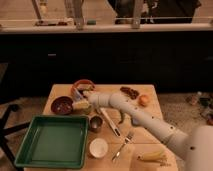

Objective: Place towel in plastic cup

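End effector [81,98] over the towel [81,105], grip state unclear, arm [142,117] stretched left across table [145,150].

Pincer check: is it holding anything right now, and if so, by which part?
Cannot be told. The pincer sits at the far left of the table, beside the dark red bowl, with something pale just below it; no grip is visible.

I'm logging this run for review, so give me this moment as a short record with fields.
table: wooden table
gripper: gripper at the far left of the table, beside the bowls
arm: white arm stretched across the table from the lower right
near gripper: dark red bowl, brown bowl
tray: green tray, front left
cups: metal cup, white cup
other items: fork, banana, orange
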